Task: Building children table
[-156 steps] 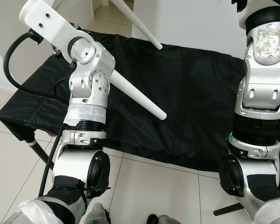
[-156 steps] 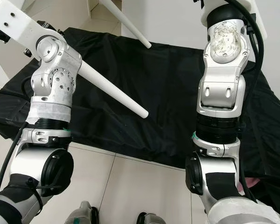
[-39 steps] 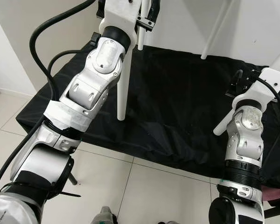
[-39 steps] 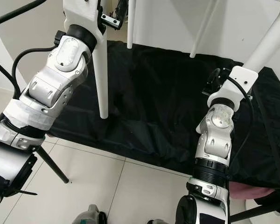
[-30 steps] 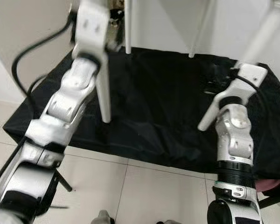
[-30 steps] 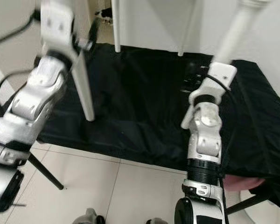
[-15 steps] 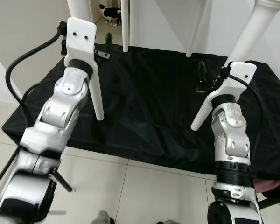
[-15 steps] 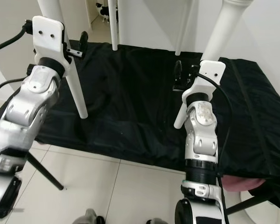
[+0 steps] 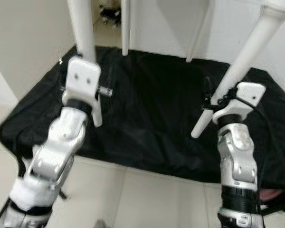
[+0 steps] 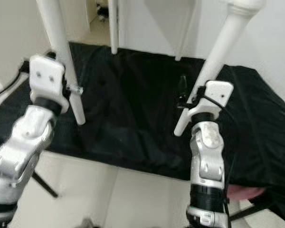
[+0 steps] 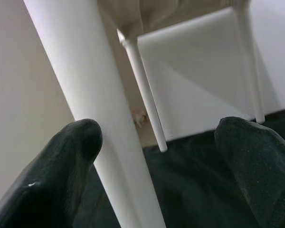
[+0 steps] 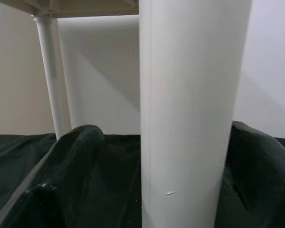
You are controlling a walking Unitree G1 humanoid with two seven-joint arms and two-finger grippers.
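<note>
A white children's table stands on its legs on a black cloth (image 9: pixel 152 104). Its front left leg (image 9: pixel 83 42) runs down past my left gripper (image 9: pixel 92 90). In the left wrist view that leg (image 11: pixel 95 109) lies against one black finger (image 11: pixel 61 175), and the other finger (image 11: pixel 256 161) is far off it. The slanted front right leg (image 9: pixel 249 57) passes through my right gripper (image 9: pixel 217 95). The right wrist view has this leg (image 12: pixel 190 95) between two spread fingers (image 12: pixel 71 171), with a gap on one side. Two thin back legs (image 9: pixel 125 28) reach the cloth behind.
The black cloth covers a low platform whose front edge (image 9: pixel 147 166) drops to a pale tiled floor (image 9: pixel 133 194). A white wall (image 9: pixel 171 23) rises behind. A pink object (image 9: pixel 270 194) lies at the lower right, and a small dark shape (image 9: pixel 109 10) sits in the far doorway.
Both grippers have moved in around the front table legs; earlier they stood away from them. The view has shifted slightly and is blurred.
</note>
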